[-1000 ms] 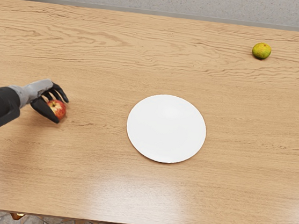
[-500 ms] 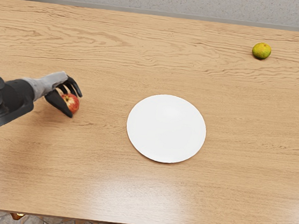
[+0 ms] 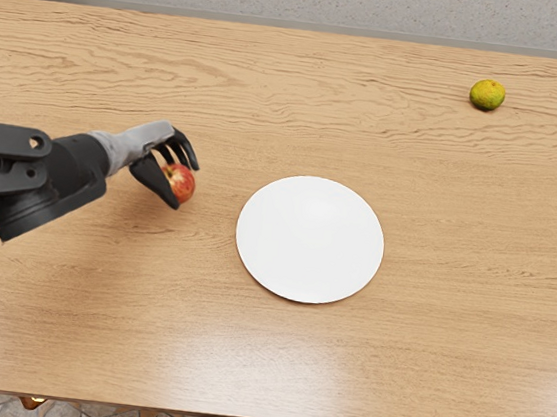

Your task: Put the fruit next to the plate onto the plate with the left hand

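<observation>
The left hand (image 3: 159,158) has its dark fingers clamped around one red apple (image 3: 182,183). One white plate (image 3: 308,262) lies near on the hand's right. One green-yellow fruit (image 3: 487,94) sits well beyond it on the wooden table (image 3: 240,365).

Left hand (image 3: 165,162): now further right and further up the worktop than a second ago, carrying its load along.
Apple (image 3: 180,182): travels with it, from the left edge region to near the plate (image 3: 309,238), though not over it.
Arm: more in view.
</observation>
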Available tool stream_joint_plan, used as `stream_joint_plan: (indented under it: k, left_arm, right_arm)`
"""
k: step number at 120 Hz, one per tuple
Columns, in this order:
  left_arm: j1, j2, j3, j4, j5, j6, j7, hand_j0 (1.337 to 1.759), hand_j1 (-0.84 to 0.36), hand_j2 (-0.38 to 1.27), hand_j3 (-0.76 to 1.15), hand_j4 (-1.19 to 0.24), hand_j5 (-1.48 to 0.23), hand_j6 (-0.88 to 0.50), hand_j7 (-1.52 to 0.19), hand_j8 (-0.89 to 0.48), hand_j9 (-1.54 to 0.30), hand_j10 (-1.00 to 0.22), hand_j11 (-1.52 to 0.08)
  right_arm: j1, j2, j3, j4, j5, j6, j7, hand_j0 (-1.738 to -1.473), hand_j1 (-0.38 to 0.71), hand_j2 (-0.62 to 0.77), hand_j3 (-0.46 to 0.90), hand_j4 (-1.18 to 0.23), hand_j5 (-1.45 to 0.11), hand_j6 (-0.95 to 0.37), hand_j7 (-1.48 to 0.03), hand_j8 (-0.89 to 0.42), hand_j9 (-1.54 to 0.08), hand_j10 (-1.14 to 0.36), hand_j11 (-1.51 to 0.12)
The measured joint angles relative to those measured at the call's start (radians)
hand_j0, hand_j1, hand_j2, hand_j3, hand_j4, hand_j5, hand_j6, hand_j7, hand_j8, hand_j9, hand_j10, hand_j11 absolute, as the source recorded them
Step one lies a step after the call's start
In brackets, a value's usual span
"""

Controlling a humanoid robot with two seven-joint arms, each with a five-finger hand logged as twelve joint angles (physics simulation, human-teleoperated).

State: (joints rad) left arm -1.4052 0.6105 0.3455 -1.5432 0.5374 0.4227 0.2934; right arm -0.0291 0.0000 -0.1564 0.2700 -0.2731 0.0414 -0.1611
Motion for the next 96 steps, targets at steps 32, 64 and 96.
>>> stream_joint_plan:
  k: [32,64,96]
  left_arm:
    - [-0.017,-0.081,-0.011,0.003,-0.002,0.0,-0.001,1.656,-0.29,0.36,0.0,-0.64,-0.9,-0.44,-0.87,-0.41,-0.88,-0.63,-0.88]
    - [-0.017,-0.121,-0.017,0.006,-0.003,0.0,-0.001,1.656,-0.29,0.32,0.0,-0.64,-0.92,-0.41,-0.88,-0.4,-0.89,-0.62,-0.89]
    - [-0.017,-0.173,-0.018,0.01,-0.005,0.0,0.001,1.655,-0.29,0.31,0.0,-0.64,-0.92,-0.41,-0.89,-0.39,-0.9,-0.61,-0.89]
  right_arm:
    - [0.0,0.0,0.0,0.0,0.0,0.0,0.0,-1.658,-0.32,0.0,0.0,-0.02,-0.03,-0.02,-0.03,-0.02,-0.03,-0.02,-0.03]
    - [0.0,0.0,0.0,0.0,0.0,0.0,0.0,-1.658,-0.32,0.0,0.0,-0.02,-0.03,-0.02,-0.03,-0.02,-0.03,-0.02,-0.03]
    - [0.0,0.0,0.0,0.0,0.0,0.0,0.0,-1.658,-0.32,0.0,0.0,-0.02,-0.03,-0.02,-0.03,-0.02,-0.03,-0.02,-0.03]
